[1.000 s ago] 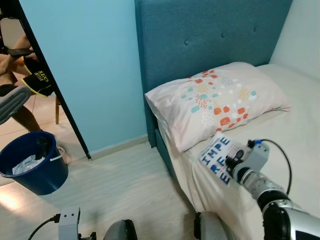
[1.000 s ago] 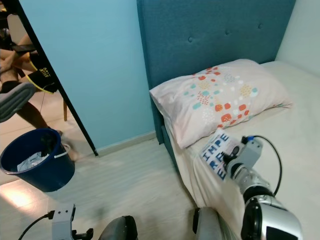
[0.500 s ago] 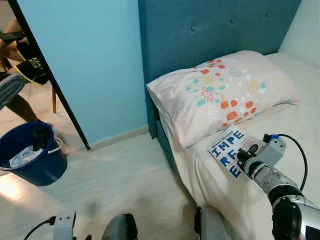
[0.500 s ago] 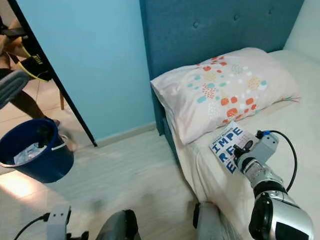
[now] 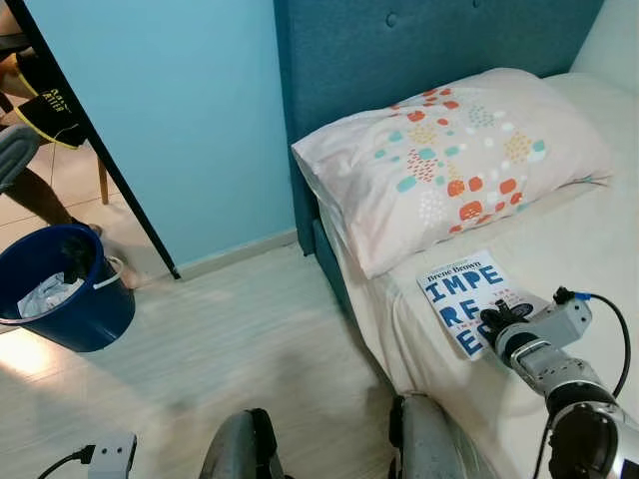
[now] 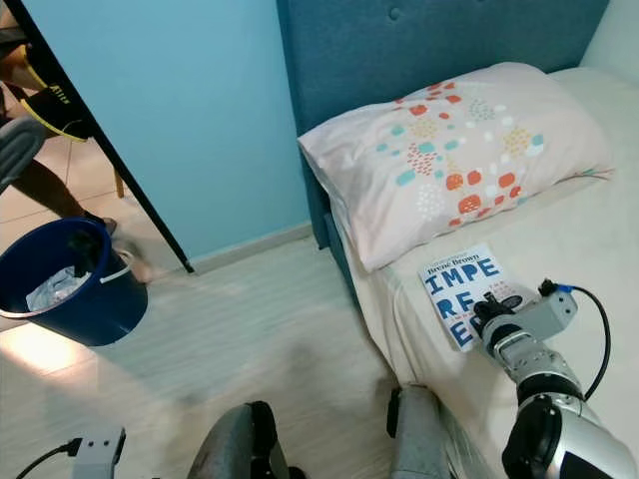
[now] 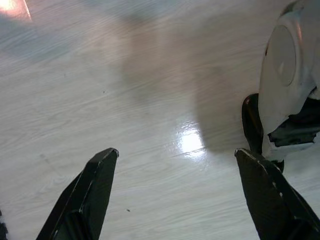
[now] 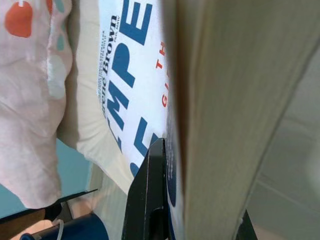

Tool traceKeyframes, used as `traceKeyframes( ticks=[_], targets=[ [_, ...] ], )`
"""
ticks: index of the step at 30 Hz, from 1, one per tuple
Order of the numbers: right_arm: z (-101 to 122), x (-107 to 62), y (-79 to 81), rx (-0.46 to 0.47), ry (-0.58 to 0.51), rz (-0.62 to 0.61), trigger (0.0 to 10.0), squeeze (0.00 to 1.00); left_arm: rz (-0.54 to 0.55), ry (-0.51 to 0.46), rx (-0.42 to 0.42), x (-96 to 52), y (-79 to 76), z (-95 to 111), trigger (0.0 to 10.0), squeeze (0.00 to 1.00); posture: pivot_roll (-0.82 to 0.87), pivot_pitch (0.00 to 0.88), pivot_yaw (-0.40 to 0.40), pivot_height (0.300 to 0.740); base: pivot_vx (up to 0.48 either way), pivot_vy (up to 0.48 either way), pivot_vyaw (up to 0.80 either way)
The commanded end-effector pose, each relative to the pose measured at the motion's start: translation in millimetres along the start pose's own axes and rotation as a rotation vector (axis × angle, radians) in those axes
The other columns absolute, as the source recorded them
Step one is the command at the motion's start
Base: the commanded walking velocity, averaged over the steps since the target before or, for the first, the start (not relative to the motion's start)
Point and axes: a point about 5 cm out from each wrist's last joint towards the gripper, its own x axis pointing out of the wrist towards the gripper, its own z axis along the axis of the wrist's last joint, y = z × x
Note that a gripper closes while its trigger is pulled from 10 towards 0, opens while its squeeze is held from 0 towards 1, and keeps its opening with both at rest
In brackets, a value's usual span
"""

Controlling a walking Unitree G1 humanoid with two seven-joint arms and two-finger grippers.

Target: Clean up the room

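A white book [image 5: 457, 296] with big blue letters lies on the cream bed sheet [image 5: 569, 239], just below the spotted pillow [image 5: 449, 160]. My right gripper [image 5: 496, 325] is shut on the book's near edge. In the right wrist view one black finger [image 8: 150, 200] presses on the book's cover [image 8: 132, 75], and the book's page edge runs beside it. My left gripper [image 7: 177, 185] hangs open above the pale wooden floor [image 7: 125, 90] with nothing between its fingers.
A teal headboard [image 5: 399, 60] stands behind the pillow, against a light blue wall. A blue bucket [image 5: 60, 299] with crumpled paper in it sits on the floor at the left. A person's leg [image 5: 30, 190] is beside it. My own leg [image 7: 285, 100] is close to the left gripper.
The head camera has tilted down and shifted. My right gripper has carried the book further onto the bed, where it now lies flatter on the sheet.
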Motion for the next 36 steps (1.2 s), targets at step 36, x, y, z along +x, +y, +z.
traceKeyframes(
  ticks=[36],
  targets=[
    [7,-9.4,9.0,0.081,0.032,0.412,10.0,0.0,0.02,0.069,0.048,-31.1,27.8,-40,10.0,0.0,0.11,0.44,0.121,0.575,0.0,0.0,0.0]
  ],
)
